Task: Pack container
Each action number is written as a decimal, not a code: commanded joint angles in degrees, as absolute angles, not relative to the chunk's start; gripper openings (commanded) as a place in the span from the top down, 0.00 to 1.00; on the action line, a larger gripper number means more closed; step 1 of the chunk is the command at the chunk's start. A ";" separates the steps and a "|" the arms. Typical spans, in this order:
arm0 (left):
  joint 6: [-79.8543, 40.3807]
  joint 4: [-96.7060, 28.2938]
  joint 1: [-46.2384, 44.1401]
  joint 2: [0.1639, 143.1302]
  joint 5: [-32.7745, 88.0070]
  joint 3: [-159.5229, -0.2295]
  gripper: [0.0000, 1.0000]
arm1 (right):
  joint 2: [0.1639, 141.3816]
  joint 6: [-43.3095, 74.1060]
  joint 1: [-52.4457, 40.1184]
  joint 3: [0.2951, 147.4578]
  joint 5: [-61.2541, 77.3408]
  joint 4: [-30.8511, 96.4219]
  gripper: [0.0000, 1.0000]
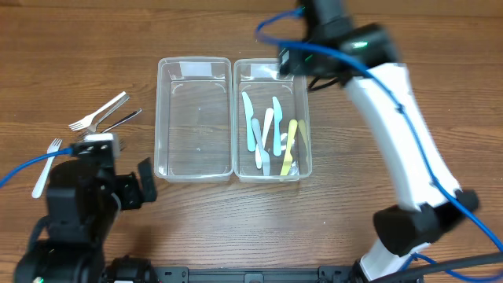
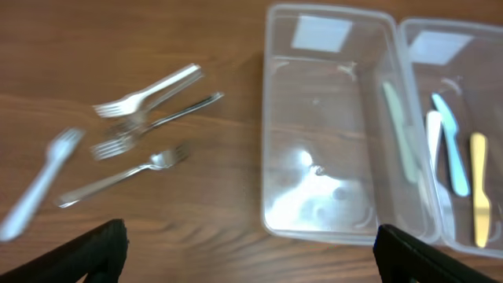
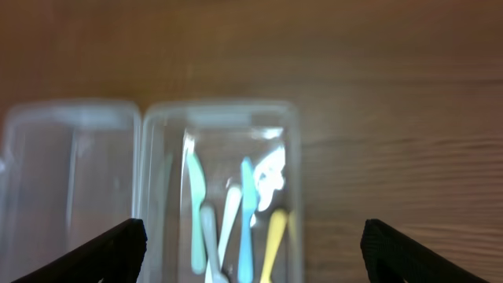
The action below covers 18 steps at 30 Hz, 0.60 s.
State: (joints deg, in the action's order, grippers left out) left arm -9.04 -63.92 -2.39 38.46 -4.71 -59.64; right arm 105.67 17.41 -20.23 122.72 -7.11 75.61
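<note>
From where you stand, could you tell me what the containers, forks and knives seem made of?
Empty container and filled container: clear glossy plastic; the table shows through. Forks: mostly shiny metal, judging by bright reflections; two forks look white plastic, matte. Knives: probably plastic, given flat pastel colours.

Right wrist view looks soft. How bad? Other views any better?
Right wrist: whole frame smeared, knives soft. Left wrist: forks blurred, glare on the empty container's floor. Overhead: sharp except my blurred right arm, only a mild sheen on the plastic.
</note>
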 commanded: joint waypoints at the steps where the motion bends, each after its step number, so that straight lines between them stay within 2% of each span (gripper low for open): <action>1: -8.71 -70.24 -2.22 42.11 -12.93 -66.13 0.00 | 99.04 23.24 -9.67 128.38 -6.72 77.87 0.10; 5: -3.01 -73.73 -0.62 49.39 -7.92 -66.48 0.00 | 98.72 23.20 -0.56 128.16 -1.96 83.66 0.10; 9: 4.95 -74.43 1.54 59.46 -2.28 -66.54 0.00 | 99.13 23.92 4.23 125.91 -1.80 87.35 0.10; 12: 5.13 -73.38 3.88 65.41 -1.72 -66.57 0.00 | 99.13 24.03 5.04 124.05 -1.83 87.57 0.10; 18: 2.48 -71.77 16.73 73.52 -0.80 -67.05 0.00 | 99.13 24.03 5.02 120.81 -1.80 87.07 0.10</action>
State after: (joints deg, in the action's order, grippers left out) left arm 3.14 -72.69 9.39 71.59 -2.83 -66.30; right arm 99.26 23.53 4.89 122.10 -2.11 87.66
